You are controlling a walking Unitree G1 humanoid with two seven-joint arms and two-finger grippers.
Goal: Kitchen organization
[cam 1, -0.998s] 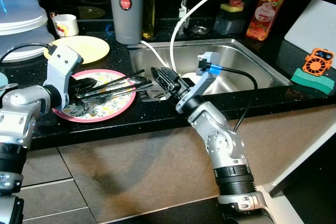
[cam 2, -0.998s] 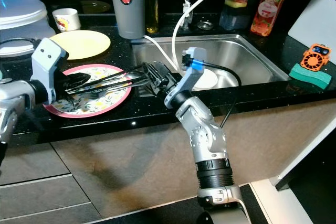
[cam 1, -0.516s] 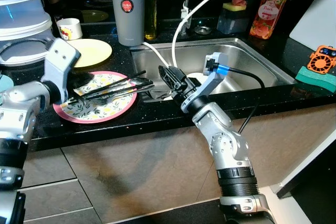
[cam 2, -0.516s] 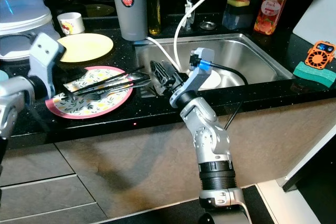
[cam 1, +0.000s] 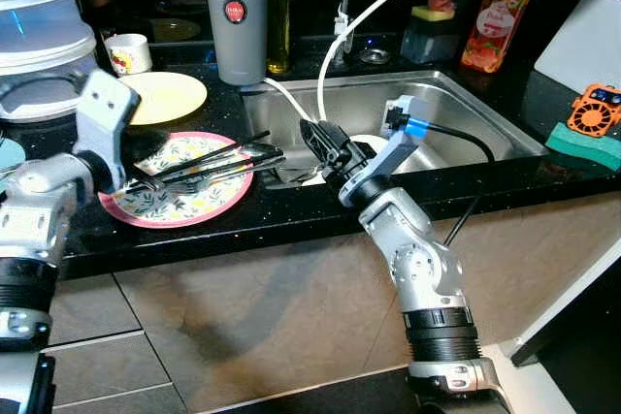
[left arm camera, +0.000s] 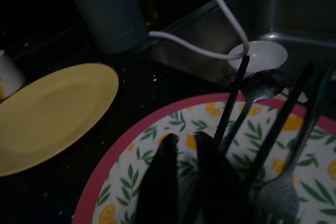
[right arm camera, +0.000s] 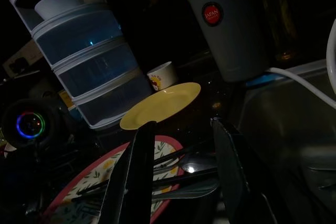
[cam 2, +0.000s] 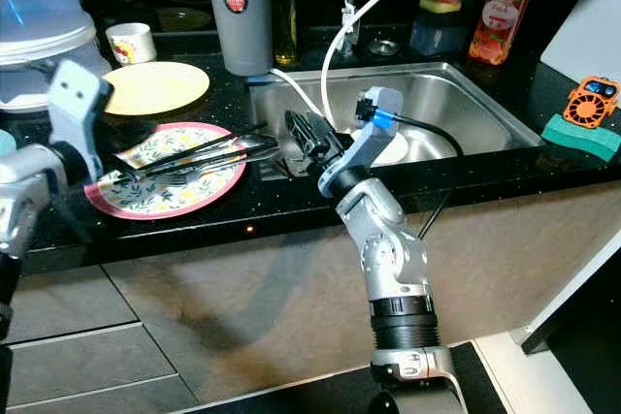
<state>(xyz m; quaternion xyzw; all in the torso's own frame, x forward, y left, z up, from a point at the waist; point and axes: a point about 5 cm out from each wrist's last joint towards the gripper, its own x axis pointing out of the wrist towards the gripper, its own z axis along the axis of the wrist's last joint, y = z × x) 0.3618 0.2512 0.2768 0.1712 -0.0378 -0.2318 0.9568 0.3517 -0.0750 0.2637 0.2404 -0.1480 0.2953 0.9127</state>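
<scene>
Little looks done: the cutlery [cam 1: 209, 162] lies on the patterned plate [cam 1: 184, 203] (table cluttered), my right gripper [cam 1: 323, 141] wide, left gripper [left arm camera: 181, 182] nearly closed, empty.

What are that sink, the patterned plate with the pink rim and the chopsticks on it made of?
The sink looks like brushed stainless steel: grey, with soft reflections. The patterned plate has a smooth printed surface of leaves and lemons; melamine or glazed ceramic, I cannot tell which. The chopsticks are thin, black and slightly glossy, perhaps plastic or lacquered wood.
</scene>
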